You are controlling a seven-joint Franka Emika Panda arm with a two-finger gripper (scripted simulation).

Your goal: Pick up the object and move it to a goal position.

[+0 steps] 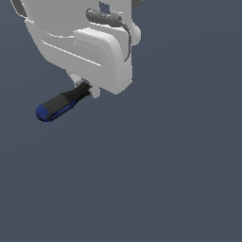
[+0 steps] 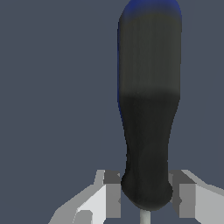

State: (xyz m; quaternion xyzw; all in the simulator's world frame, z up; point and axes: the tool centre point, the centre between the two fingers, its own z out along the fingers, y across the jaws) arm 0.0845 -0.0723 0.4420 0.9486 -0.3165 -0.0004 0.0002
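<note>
The object (image 1: 59, 105) is a small black rod with a rounded bright blue end. In the exterior view it sticks out from under the white robot hand toward that view's lower left, blue end outermost. My gripper (image 1: 85, 90) is shut on the rod's black end, and the hand's body hides most of the fingers there. In the wrist view the object (image 2: 148, 109) fills the middle, black with blue at its far tip, and my gripper (image 2: 146, 197) holds its near end between two grey pads (image 2: 113, 194).
A plain dark grey-blue surface (image 1: 165, 165) fills the background in both views. The white hand with a black cable (image 1: 108, 19) takes up the upper left of the exterior view.
</note>
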